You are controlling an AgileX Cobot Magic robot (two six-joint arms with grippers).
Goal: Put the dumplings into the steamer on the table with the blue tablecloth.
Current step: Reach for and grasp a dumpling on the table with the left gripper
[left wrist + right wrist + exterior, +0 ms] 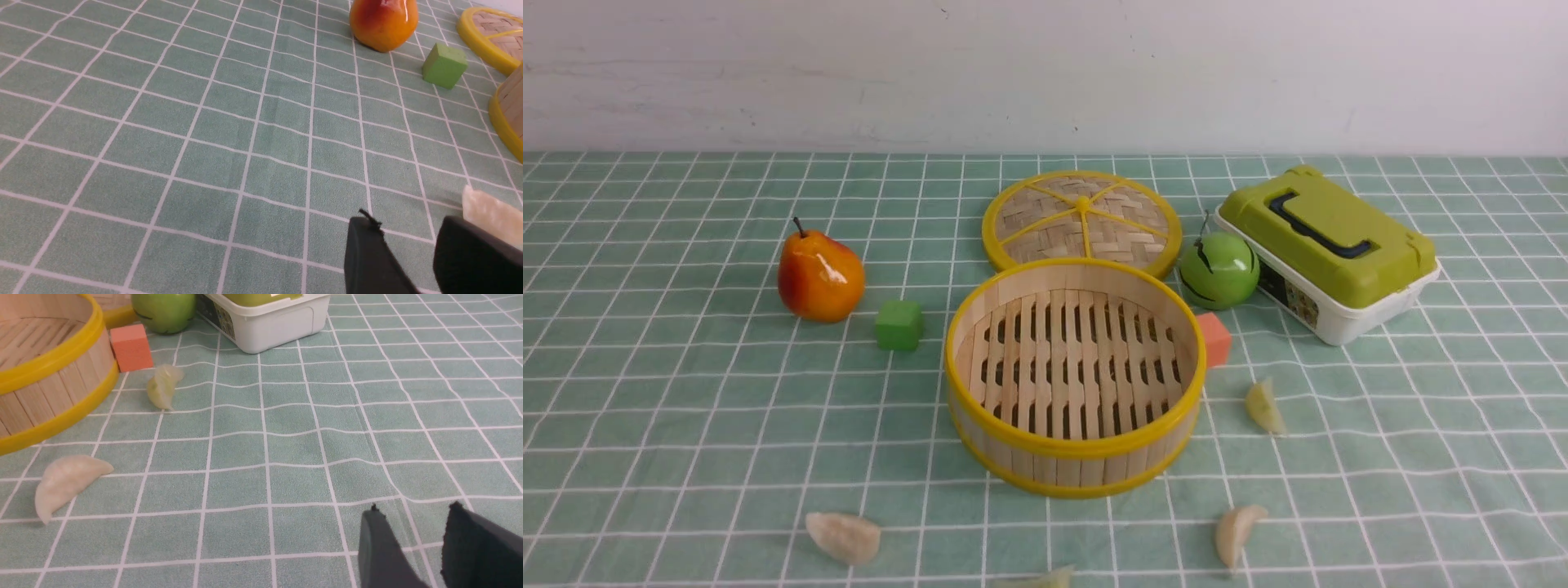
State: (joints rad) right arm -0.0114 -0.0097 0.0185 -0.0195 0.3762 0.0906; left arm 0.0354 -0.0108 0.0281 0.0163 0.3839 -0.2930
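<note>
Starting point: steamer (1074,376) is empty, nothing loaded yet, and all four targets lie loose on the blue tablecloth (686,408). The cloth is wrinkled ahead of the right jaws, so I'd expect it to drag if the pads scrape it

Steamer sits ahead of both sets of jaws, between them. The wall is tall: lift clear of the yellow rim before crossing, release low over the slats

Clutter: lunch box (1327,249), lid (1082,220), pear (819,275), apple (1219,269), green cube (899,325). All lie beyond the targets. Orange cube (130,347) is just beside the steamer wall, keep off it

Left gripper (408,228): jaws parted, nothing between them. Cream dumpling (488,214) sits just outside one finger, partly hidden by it, not in the gap. Sidestep to centre it, then descend

Right gripper (412,514): jaws parted, empty. White dumpling (67,482) lies ahead and well off to the steamer side. Greenish dumpling (163,386) is farther ahead, near the orange cube

Judgement: they look small, curved and slick, so pinch across the thick belly, not the tips, and close gently. Fourth dumpling (1045,578) is cut off by the front view's edge, take it last
</note>
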